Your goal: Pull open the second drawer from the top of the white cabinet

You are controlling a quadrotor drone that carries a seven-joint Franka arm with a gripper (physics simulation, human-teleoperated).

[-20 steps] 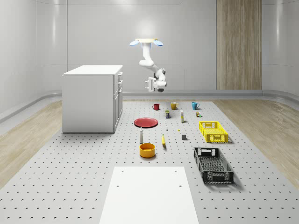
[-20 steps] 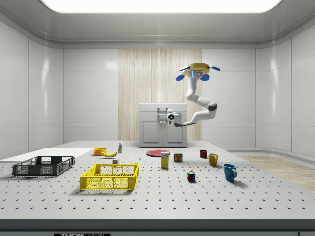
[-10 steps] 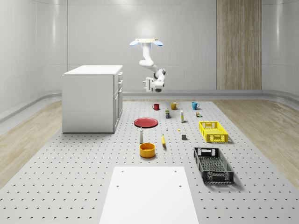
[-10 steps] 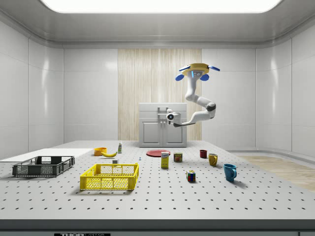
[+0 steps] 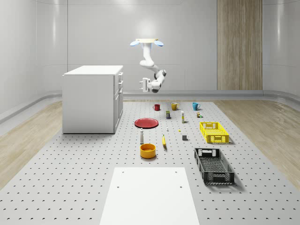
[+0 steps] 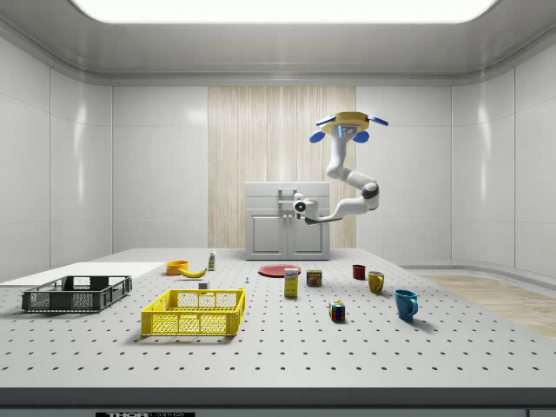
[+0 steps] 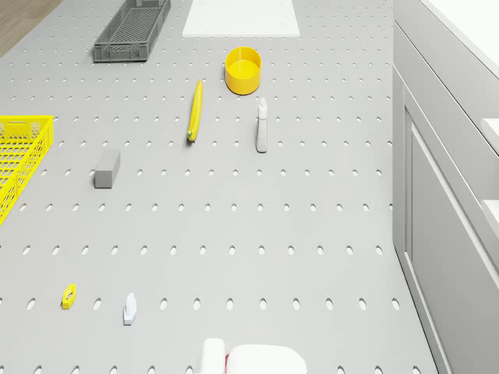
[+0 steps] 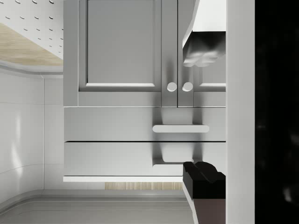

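Observation:
The white cabinet (image 5: 91, 101) stands at the whole-scene view's left, its drawer fronts (image 5: 120, 84) facing the arm. The drone (image 5: 146, 42) hovers in the air beside the cabinet, above the table's far part. Its arm bends down to my gripper (image 5: 142, 83), which hangs level with the drawers, a short way off them. In the wrist view the second drawer (image 8: 112, 123) with its bar handle (image 8: 181, 128) lies ahead, next to the top drawer (image 8: 112, 158). My gripper (image 8: 204, 114) is open, one finger (image 8: 203, 46) and the other finger (image 8: 203, 179) wide apart, holding nothing.
On the pegboard table lie a red plate (image 5: 146, 123), an orange bowl (image 5: 147, 150), a banana (image 7: 194, 111), a small bottle (image 7: 262, 128), mugs (image 5: 156, 107), a yellow crate (image 5: 214, 131) and a black crate (image 5: 213, 165). A white board (image 5: 150, 194) lies at the front.
My gripper has swung toward the cabinet's drawer side and stayed at about the same height. The drone has kept its place.

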